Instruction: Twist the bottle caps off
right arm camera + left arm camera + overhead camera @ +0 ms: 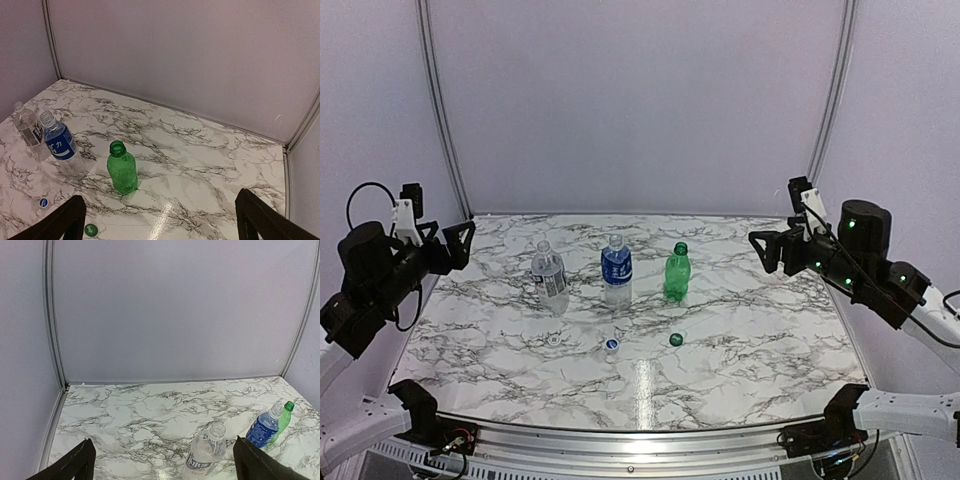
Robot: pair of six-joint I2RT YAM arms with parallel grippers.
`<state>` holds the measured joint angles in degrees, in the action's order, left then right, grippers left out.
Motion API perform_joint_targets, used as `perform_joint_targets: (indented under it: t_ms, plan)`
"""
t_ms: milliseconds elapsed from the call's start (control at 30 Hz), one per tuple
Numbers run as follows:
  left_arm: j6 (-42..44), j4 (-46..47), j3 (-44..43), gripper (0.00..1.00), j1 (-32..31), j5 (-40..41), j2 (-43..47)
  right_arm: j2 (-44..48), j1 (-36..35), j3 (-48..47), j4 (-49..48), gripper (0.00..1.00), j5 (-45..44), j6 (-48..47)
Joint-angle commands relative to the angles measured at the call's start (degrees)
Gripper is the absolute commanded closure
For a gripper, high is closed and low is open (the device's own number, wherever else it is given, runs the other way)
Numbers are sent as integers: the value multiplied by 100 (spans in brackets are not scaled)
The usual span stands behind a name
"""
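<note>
Three bottles stand upright in a row with open necks: clear with white label point(549, 276), clear with blue label point(616, 268), all green point(677, 272). Three caps lie on the table in front of them: whitish-clear point(554, 340), blue point(612, 344), green point(676, 340). My left gripper point(459, 246) is open and empty, raised at the table's left edge. My right gripper point(765, 252) is open and empty, raised at the right. The right wrist view shows the green bottle point(122, 170), green cap point(91, 230) and blue cap point(44, 202). The left wrist view shows the white-label bottle point(207, 452).
The marble table point(750, 340) is closed in by grey walls at the back and sides, with metal posts point(440, 110) in the corners. The arm bases point(420, 415) sit at the near edge.
</note>
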<state>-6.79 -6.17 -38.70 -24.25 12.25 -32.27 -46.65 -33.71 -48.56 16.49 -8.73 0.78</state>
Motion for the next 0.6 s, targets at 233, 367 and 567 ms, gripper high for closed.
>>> perform_joint_targets:
  t_ms: [233, 367, 567]
  plan:
    - [73, 196, 52, 1, 17, -144, -38, -138, 58, -94, -93, 1, -120, -43]
    - [80, 196, 53, 1, 22, -161, -46, -162, 57, -99, -98, 2, -111, -42]
    - [90, 200, 50, 1, 21, -170, -39, -186, 57, -93, -102, 2, -108, -42]
